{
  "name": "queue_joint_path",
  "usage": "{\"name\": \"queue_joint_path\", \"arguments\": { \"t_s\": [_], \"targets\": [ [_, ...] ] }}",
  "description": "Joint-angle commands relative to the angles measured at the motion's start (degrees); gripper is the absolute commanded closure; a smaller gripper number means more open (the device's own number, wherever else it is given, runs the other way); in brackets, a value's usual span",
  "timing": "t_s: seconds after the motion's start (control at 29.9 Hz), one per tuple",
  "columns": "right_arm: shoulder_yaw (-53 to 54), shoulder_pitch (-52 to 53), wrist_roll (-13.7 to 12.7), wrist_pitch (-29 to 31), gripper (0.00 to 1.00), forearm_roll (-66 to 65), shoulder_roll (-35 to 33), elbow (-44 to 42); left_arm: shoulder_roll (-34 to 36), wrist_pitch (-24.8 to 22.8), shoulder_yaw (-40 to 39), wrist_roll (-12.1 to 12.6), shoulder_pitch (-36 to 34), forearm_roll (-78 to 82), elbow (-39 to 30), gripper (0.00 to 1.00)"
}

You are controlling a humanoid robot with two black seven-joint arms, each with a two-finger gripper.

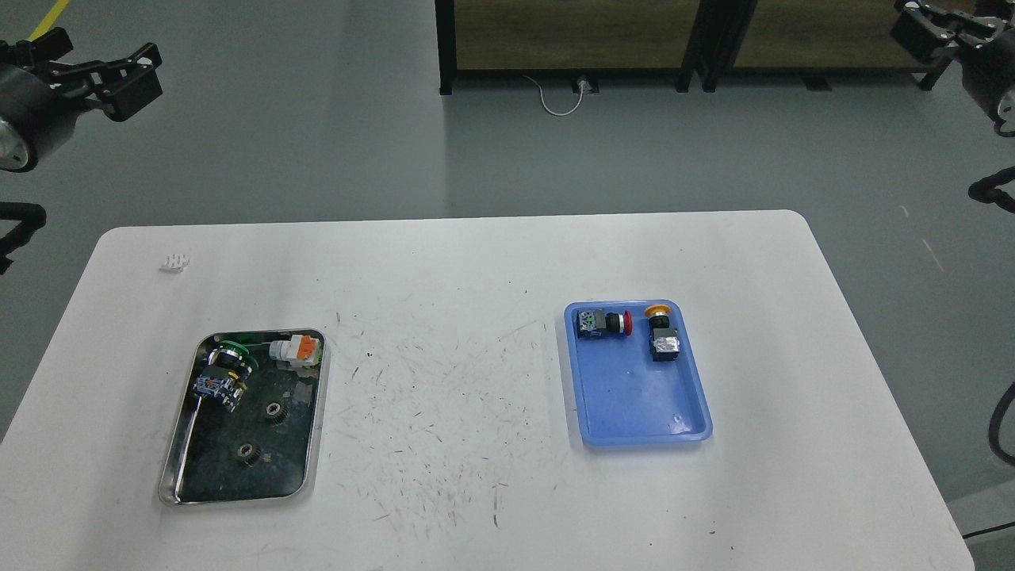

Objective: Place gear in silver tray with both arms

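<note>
The silver tray (319,412) lies on the left of the white table. Two small dark gears (274,411) (248,453) rest on its dark floor. A green-capped switch (224,369) and an orange-and-white part (296,350) lie at its far end. My left gripper (99,62) is raised at the top left, far above and behind the tray, fingers spread and empty. My right gripper (924,24) is high at the top right corner, partly cut off by the frame edge, so its fingers cannot be told apart.
A blue plastic tray (634,412) on the right of the table holds a red-button switch (604,323) and a yellow-button switch (661,337). A small white piece (176,262) lies near the far left corner. Dark-framed panels (571,32) stand on the floor behind.
</note>
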Motion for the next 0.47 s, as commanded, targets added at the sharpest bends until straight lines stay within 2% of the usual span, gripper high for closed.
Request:
{"name": "queue_joint_path", "arguments": {
  "t_s": [0.0, 0.23, 0.43],
  "targets": [
    [-0.44, 0.27, -0.16, -2.63, 0.00, 0.12, 0.13, 0.48, 0.20, 0.30, -0.24, -0.15, -0.59, -0.02, 0.08, 0.02],
    [-0.88, 0.27, -0.16, -2.63, 0.00, 0.12, -1.36, 3.02, 0.46, 1.97, -2.00, -0.15, -0.68, -0.10, -0.09, 0.01],
    [-0.79, -0.96, -0.25, -2.54, 0.00, 0.29, -5.49, 10.13, 0.55, 2.32, -2.00, 0.02, -0.85, -0.10, -0.18, 0.01]
  ]
}}
